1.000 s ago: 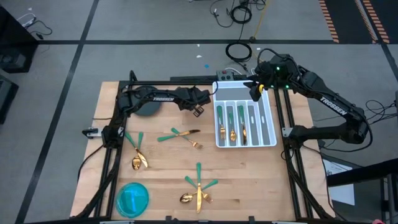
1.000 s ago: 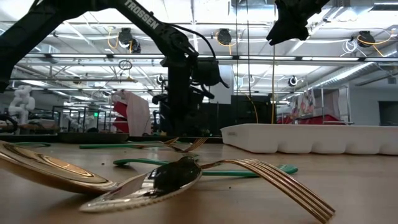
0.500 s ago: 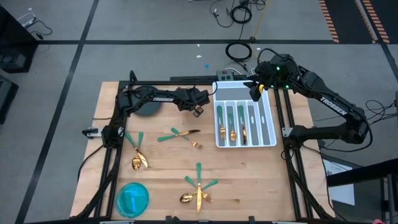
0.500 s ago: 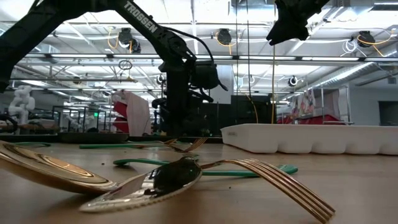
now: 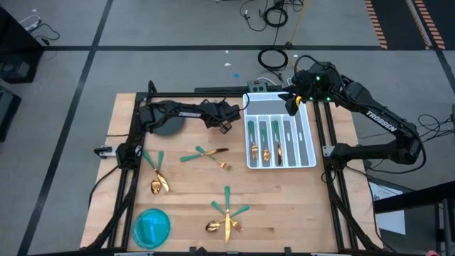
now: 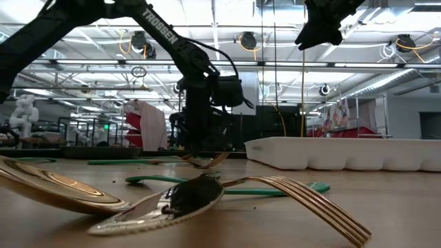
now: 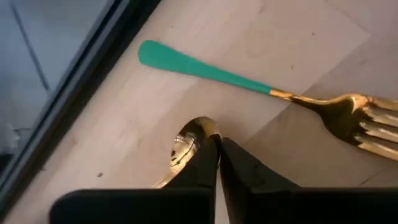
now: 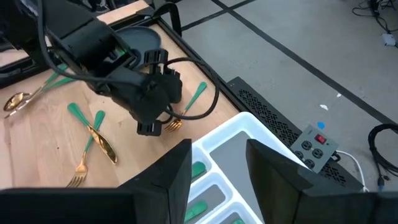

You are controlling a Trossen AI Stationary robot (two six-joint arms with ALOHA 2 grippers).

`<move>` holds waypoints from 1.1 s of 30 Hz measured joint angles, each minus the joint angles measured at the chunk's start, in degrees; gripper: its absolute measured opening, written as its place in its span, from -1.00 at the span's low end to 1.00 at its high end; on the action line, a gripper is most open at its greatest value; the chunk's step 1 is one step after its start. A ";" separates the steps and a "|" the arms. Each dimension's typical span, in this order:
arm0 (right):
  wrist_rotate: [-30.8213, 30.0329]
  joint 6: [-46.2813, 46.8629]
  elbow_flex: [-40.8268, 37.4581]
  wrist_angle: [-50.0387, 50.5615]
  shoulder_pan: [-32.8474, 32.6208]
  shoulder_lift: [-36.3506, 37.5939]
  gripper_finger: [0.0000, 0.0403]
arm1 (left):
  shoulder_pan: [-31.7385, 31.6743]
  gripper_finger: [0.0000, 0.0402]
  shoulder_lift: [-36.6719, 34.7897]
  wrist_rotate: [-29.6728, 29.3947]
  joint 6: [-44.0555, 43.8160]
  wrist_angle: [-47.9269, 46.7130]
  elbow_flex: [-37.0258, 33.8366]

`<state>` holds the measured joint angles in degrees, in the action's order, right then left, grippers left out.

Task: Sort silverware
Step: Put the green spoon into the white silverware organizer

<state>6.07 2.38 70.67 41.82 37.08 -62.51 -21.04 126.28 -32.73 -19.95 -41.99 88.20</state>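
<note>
the left gripper (image 5: 226, 126) hangs low over the wooden table (image 5: 284, 206), fingers (image 7: 205, 165) pinched nearly together on a small gold-headed piece (image 7: 189, 140) whose kind cannot be told. just beyond its tips lies a fork (image 7: 261, 87), slim matte green handle and shiny gold tines, flat on the pale wood. just beside the gripper, toward the right arm, stands the white compartmented tray (image 5: 308, 153) with three green-handled pieces (image 5: 264, 142) in its slots. to the left of the gripper, under the left arm, sits a dark round plate (image 5: 168, 124). nearer the table's front lie crossed pieces (image 5: 206, 153), a pair (image 5: 156, 174), a cluster (image 5: 227, 210) and a glossy blue round dish (image 5: 151, 226). the right gripper (image 5: 293, 102) hovers over the tray's far end, fingers (image 8: 177, 168) spread apart, holding nothing.
</note>
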 joint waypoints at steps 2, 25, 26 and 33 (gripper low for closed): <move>0.00 0.12 0.00 0.00 0.00 0.01 -0.27 | 0.18 -0.97 0.19 -0.81 0.97 -0.83 0.57; -0.24 1.47 0.00 0.00 0.03 0.01 -0.28 | 4.99 -1.00 0.39 1.07 2.22 -5.22 10.22; -0.26 1.47 0.00 0.00 0.04 0.01 -0.28 | 5.36 -1.00 0.39 1.07 2.46 -5.21 10.82; -0.45 0.38 0.00 0.00 0.21 0.16 -0.28 | 7.14 -1.00 0.37 1.58 4.87 -8.78 16.51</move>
<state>5.62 2.77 70.67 41.82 37.29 -62.35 -13.90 126.65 -31.14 -15.08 -50.78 104.71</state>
